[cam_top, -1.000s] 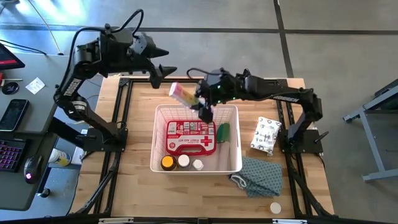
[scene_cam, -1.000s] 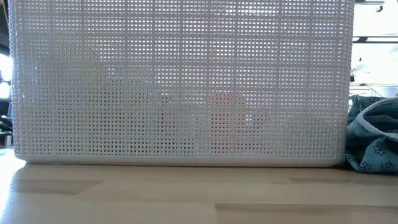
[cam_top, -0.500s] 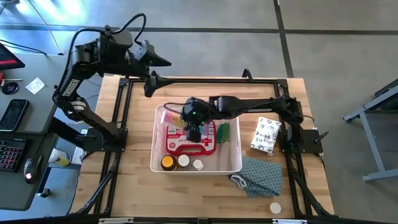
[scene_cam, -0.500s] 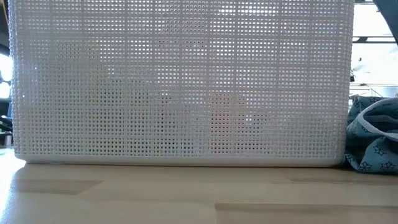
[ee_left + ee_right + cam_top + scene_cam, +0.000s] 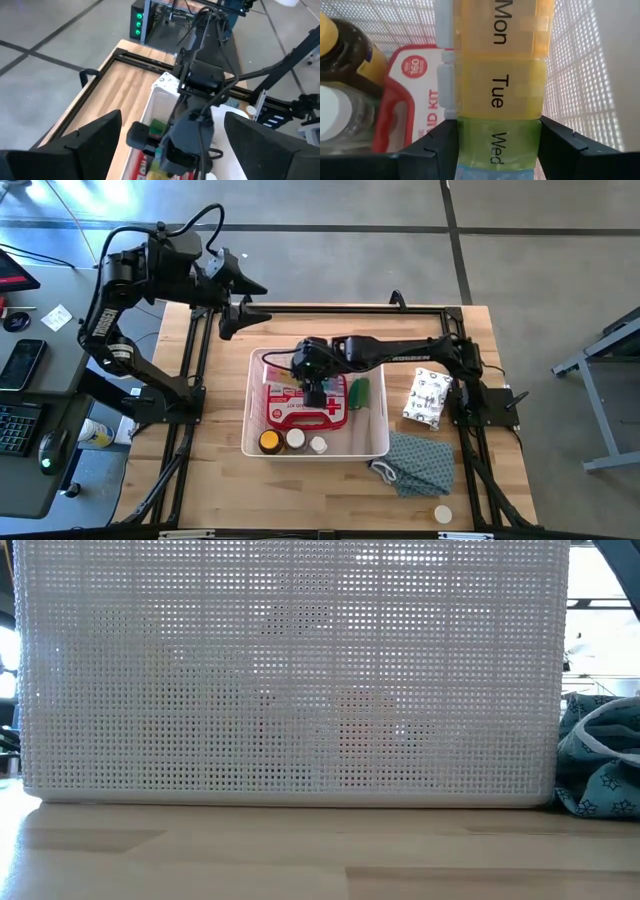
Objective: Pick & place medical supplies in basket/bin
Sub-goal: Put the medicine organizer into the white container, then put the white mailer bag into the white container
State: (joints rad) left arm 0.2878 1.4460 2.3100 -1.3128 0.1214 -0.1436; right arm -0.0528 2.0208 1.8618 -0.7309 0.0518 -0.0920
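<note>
The white mesh basket [image 5: 372,442] stands mid-table and fills the low view [image 5: 290,670]. In it lie the red first-aid case [image 5: 300,408], a green roll [image 5: 358,390] and three small bottles [image 5: 294,440] along its near wall. My right gripper [image 5: 314,388] reaches down into the basket, shut on the rainbow pill organiser [image 5: 495,75], which points toward the basket's far left corner [image 5: 274,364]. My left gripper [image 5: 236,308] hangs open and holding nothing above the table's far left corner. My right gripper pinches the pill organiser between its two fingers [image 5: 435,147] by the two long sides of the green "Wed" compartment [image 5: 495,142]. The fingers lie across it and slant down from the table's right. The organiser sticks out ahead of them, above the red case; whether its far end rests on anything is not visible.
Right of the basket lie a white patterned packet [image 5: 428,397], a crumpled blue-green cloth [image 5: 415,462] [image 5: 600,765] and a small white disc [image 5: 442,513]. A black frame [image 5: 330,308] runs round the tabletop. A desk with a keyboard and phone [image 5: 22,365] stands off the table's left edge.
My right gripper has come down from above the basket's far rim into the basket, going toward the near and left edges with the pill organiser still in its hold. My left gripper has turned a little above the far left corner.
</note>
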